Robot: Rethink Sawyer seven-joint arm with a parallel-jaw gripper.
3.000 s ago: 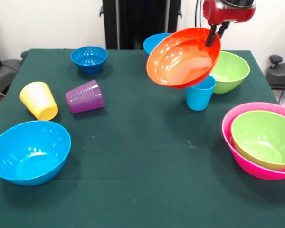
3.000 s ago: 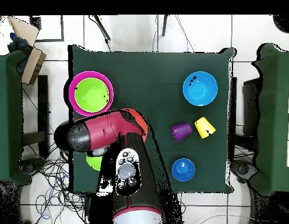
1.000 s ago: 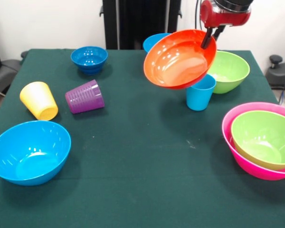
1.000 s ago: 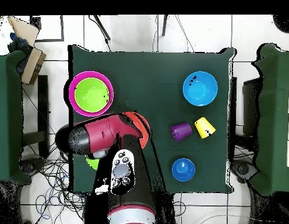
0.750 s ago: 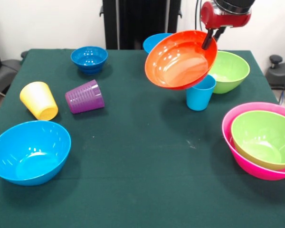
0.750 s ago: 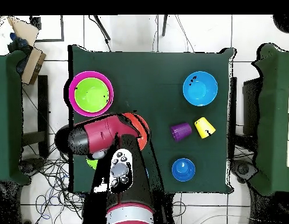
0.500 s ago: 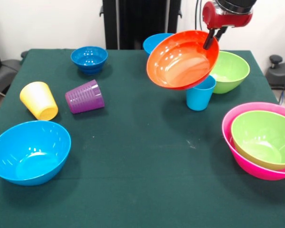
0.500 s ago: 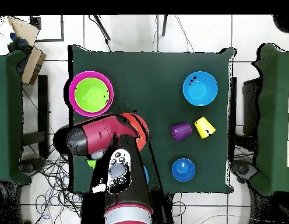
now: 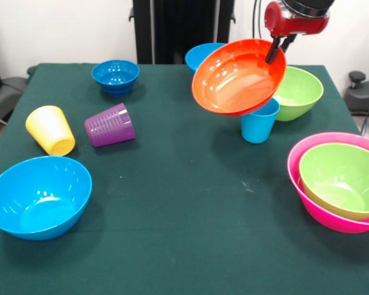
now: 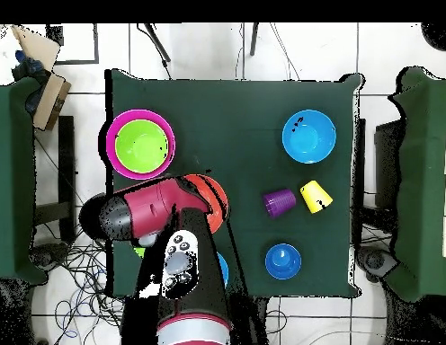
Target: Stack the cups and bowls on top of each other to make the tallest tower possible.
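While it hangs over the table's far right part in the front view, here's the rundown:

Gripper: the Sawyer's red and black gripper (image 9: 275,50) is pinched on the upper rim of the glossy round orange plastic bowl (image 9: 238,77), so the bowl dangles below it, tilted, open side facing the camera and well clear of the cloth.

Under it: the small light blue plastic tumbler (image 9: 259,121) stands upright, partly hidden behind the bowl's lower edge; a lime green plastic bowl (image 9: 299,91) sits just beside it toward the right edge.

Likely target: the large pink plastic bowl (image 9: 307,190) at the right edge with a second lime green bowl (image 9: 343,178) nested in it looks like the best base. It lies nearer the camera and further right than the fingers.

Rest of the cups: yellow plastic tumbler (image 9: 50,129) and ribbed purple tumbler (image 9: 109,125) lie on their sides near the left edge.

Overhead: the arm covers most of the orange bowl.
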